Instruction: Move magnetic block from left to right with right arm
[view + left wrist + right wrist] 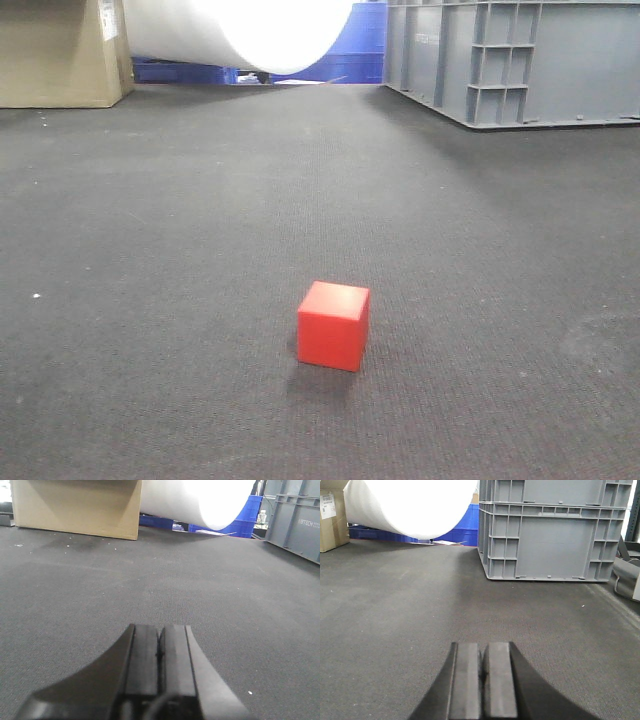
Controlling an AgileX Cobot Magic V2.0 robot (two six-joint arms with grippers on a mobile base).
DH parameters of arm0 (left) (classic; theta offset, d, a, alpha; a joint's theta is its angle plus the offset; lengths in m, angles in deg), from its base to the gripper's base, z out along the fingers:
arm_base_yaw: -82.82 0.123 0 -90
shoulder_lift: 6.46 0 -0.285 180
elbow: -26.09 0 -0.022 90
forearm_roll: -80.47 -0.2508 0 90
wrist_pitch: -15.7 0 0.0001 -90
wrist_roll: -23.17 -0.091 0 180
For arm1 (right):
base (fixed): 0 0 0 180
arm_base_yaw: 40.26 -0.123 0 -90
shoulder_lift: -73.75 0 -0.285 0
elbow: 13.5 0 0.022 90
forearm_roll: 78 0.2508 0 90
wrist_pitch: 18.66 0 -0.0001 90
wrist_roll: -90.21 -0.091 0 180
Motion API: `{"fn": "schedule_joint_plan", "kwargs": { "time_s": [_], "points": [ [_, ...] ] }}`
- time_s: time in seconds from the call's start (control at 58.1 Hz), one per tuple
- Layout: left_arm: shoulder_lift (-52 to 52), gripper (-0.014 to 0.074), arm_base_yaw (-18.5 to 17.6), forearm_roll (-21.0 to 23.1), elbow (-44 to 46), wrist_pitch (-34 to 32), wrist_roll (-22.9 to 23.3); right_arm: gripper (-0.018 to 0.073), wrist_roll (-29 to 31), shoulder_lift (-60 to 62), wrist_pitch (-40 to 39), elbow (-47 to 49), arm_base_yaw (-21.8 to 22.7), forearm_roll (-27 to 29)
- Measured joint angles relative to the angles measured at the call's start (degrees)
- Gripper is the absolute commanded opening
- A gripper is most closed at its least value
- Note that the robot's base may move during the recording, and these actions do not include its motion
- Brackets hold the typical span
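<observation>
The magnetic block [334, 325], a small bright red cube, rests alone on the dark grey mat in the front view, a little below the middle. Neither arm shows in that view. In the right wrist view my right gripper [482, 647] points level, well above the bare mat, with its two fingers pressed together and nothing between them; the block is out of that view. My left gripper [160, 628] is likewise shut on nothing over bare mat, and no block shows there either.
A grey plastic crate [552, 530] stands ahead and to the right of my right gripper, also seen as the crate [520, 60] at the back right. A cardboard box [75, 507] sits at the back left. A large white roll [250, 30] and blue bins [355, 55] line the far edge.
</observation>
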Motion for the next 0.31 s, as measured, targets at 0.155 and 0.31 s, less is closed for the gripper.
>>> {"fn": "schedule_joint_plan", "kwargs": {
  "time_s": [0.155, 0.31],
  "points": [
    [0.0, -0.0117, 0.0, 0.0, 0.0, 0.0, 0.0, 0.0055, 0.0, 0.0, 0.0, 0.0, 0.0, 0.0],
    [0.0, -0.0117, 0.0, 0.0, 0.0, 0.0, 0.0, 0.0055, 0.0, 0.0, 0.0, 0.0, 0.0, 0.0]
  ]
}}
